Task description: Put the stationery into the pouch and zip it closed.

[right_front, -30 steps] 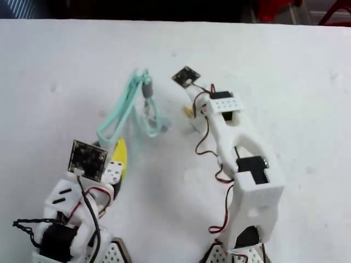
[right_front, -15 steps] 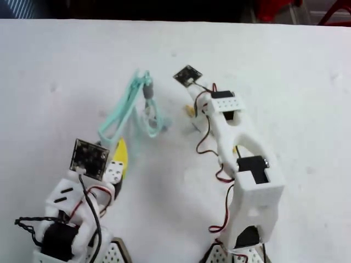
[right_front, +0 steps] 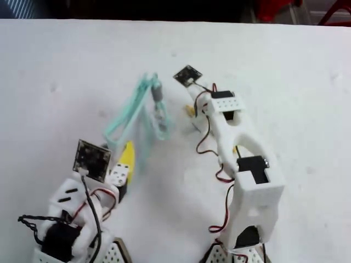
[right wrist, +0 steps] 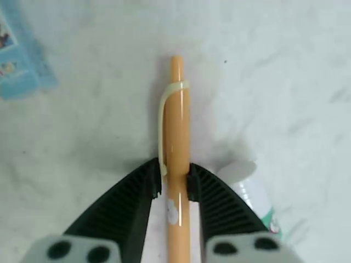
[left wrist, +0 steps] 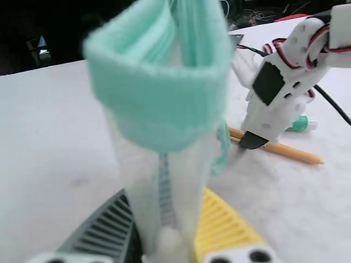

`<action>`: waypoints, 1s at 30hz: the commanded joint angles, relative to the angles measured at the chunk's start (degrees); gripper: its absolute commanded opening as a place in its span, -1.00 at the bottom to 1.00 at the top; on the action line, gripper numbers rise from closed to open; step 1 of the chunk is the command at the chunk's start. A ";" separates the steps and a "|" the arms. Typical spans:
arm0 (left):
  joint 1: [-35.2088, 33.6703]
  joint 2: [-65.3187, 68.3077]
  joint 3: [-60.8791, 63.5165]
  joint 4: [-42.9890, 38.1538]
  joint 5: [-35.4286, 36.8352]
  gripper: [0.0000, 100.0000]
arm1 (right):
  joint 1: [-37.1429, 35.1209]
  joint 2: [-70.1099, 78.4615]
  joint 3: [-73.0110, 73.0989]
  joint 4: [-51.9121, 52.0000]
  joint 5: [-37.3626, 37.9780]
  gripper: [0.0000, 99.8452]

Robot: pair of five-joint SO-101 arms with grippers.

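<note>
A clear pouch (right_front: 137,112) with mint-green trim is held slanted above the table, left of centre. My left gripper (right_front: 126,158), with its grey and yellow fingers, is shut on the pouch's near end (left wrist: 164,164), and the zip runs up between the fingers. My right gripper (right wrist: 174,183) is shut on an orange pen (right wrist: 176,126) with a pale clip, low over the table. In the high view this gripper (right_front: 190,112) stands just right of the pouch, and a bit of the pen (right_front: 188,110) shows under it.
A white-and-green tube (right wrist: 252,200) lies beside the pen, close against one finger of the right gripper. A light blue flat item (right wrist: 19,60) lies farther off. The table is white, with open room at the far side and right.
My left gripper has shifted the pouch a little to the right, toward the right gripper. The right arm and the pen have stayed still.
</note>
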 commanded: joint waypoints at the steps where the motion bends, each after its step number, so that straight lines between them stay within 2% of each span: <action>1: 1.89 -0.66 1.93 -4.75 0.18 -0.95 | -0.22 -0.66 -0.18 -0.04 0.09 -0.97; 4: 1.45 -0.66 4.31 -7.47 0.18 -0.95 | -0.22 -0.66 -0.18 -0.04 0.09 -0.97; 12: 1.27 -0.66 4.66 -7.74 0.18 -0.95 | -0.22 -0.66 -0.18 -0.04 0.09 -0.97; 14: 1.27 -0.66 4.66 -7.56 0.35 -0.87 | -0.22 -0.66 -0.18 -0.04 0.09 -0.97; 18: 1.27 -0.66 5.01 -5.63 0.62 -0.58 | -0.22 -0.66 -0.09 -0.04 0.09 -0.97; 30: 1.19 -0.66 4.92 -5.10 0.18 -0.62 | -0.22 -0.66 -0.09 -0.04 0.09 -0.97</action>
